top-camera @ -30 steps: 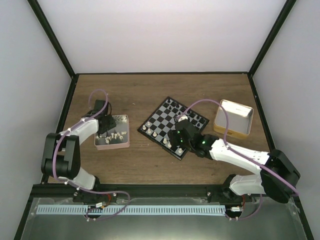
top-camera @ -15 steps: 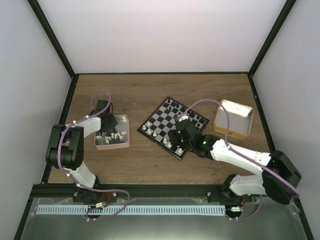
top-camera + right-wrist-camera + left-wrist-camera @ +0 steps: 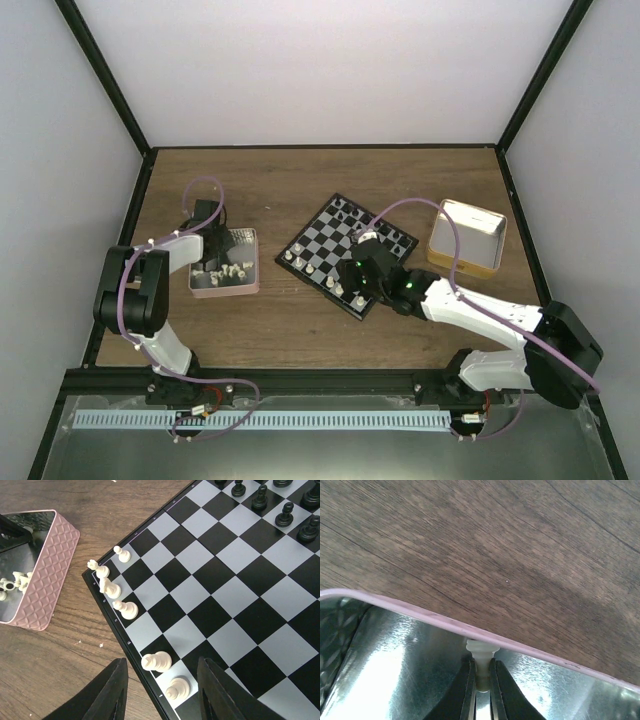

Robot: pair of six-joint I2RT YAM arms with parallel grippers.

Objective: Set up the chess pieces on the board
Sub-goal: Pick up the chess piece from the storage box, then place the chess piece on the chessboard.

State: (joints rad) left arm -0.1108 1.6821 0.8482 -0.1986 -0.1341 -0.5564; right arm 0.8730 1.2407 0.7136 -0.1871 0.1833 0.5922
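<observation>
In the left wrist view my left gripper [image 3: 481, 672] is shut on a cream-white chess piece [image 3: 481, 651], down inside the pink tray [image 3: 420, 617] against its far wall. From above, that gripper [image 3: 213, 258] sits over the tray's left half, where several more white pieces [image 3: 234, 270] lie. My right gripper [image 3: 162, 662] hangs open over the board's [image 3: 225, 580] near corner. Its fingers straddle two white pieces [image 3: 157, 661] without touching them. Several white pieces [image 3: 126, 609] line that edge of the board. Black pieces [image 3: 260, 497] stand along the far side.
A tan box with a silvery inside [image 3: 467, 237] stands to the right of the board [image 3: 330, 240]. The pink tray [image 3: 255, 262] lies to the board's left, on the wooden table [image 3: 270, 190]. Black frame posts and pale walls close in the table.
My left gripper has shut on a white piece in the tray, and the left arm has reached a little farther out from its base. The right gripper has barely moved.
</observation>
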